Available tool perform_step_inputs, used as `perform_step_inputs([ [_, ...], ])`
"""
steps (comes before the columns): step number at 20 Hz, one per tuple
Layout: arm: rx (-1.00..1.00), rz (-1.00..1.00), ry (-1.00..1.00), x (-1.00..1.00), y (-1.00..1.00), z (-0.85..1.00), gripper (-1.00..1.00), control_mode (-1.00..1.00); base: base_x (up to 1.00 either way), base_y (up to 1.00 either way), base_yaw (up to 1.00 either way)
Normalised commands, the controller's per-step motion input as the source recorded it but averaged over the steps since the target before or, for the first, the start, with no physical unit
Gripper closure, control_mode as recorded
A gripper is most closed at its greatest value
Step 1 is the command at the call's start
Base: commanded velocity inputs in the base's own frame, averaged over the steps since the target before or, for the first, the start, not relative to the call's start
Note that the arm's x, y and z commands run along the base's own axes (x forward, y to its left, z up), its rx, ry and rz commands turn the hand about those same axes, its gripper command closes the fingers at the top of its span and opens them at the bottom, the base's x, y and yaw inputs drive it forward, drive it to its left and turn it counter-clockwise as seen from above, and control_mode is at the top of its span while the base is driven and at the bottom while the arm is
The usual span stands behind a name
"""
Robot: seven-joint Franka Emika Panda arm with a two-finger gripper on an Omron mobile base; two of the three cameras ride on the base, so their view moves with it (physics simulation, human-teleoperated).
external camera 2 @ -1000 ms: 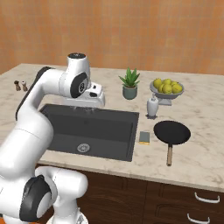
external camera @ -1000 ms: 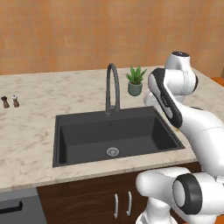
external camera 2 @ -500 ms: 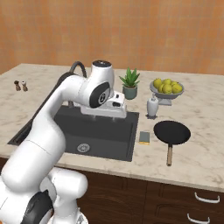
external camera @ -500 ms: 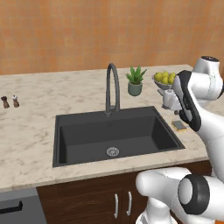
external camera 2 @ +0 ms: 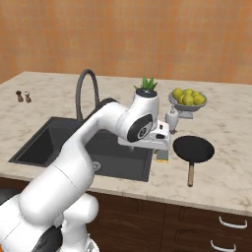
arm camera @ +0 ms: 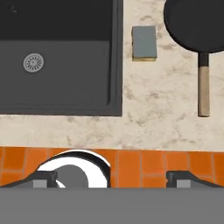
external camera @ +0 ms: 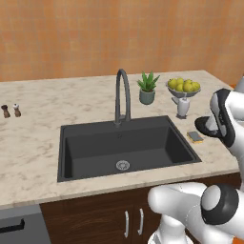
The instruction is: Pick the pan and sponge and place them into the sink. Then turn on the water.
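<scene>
Hand view has the two-finger gripper (arm camera: 112, 178) with tips spread apart, holding nothing; beyond it the small grey-blue rectangular sponge (arm camera: 144, 43) lies on the marble counter (arm camera: 162, 105) between the dark rectangular sink (arm camera: 57, 57) and the round black wooden-handled pan (arm camera: 197, 24). No writing is legible.

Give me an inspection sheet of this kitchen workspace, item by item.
Surface: beige marble counter around the sink.
Job's things: pan and sponge lie on the counter right of the sink, apart from each other; the basin holds nothing but its drain; no water falls from the faucet.
Clutter: potted plant, lemon bowl, small white bottle, two shakers.
Gripper: fingers spread, holding nothing, above the counter's front edge.
Cables: nothing seen.
Surroundings: orange wall, dark wood cabinets below.
</scene>
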Motion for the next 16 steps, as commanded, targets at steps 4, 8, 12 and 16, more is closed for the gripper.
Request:
perform_step_inputs([
  [4,0.00,0.00,0.00,0.00,-0.81,-0.40,-1.00,-1.00,0.00,0.00,0.00],
  [8,0.00,0.00,0.04,0.01,-0.82,-0.42,-1.00,-1.00,0.00,0.00,0.00],
  [12,0.00,0.00,0.09,0.09,-0.70,-0.39,-1.00,-1.00,0.00,0.00,0.00],
  [16,0.00,0.00,0.12,0.28,-0.54,-0.35,-1.00,-1.00,0.00,0.00,0.00],
])
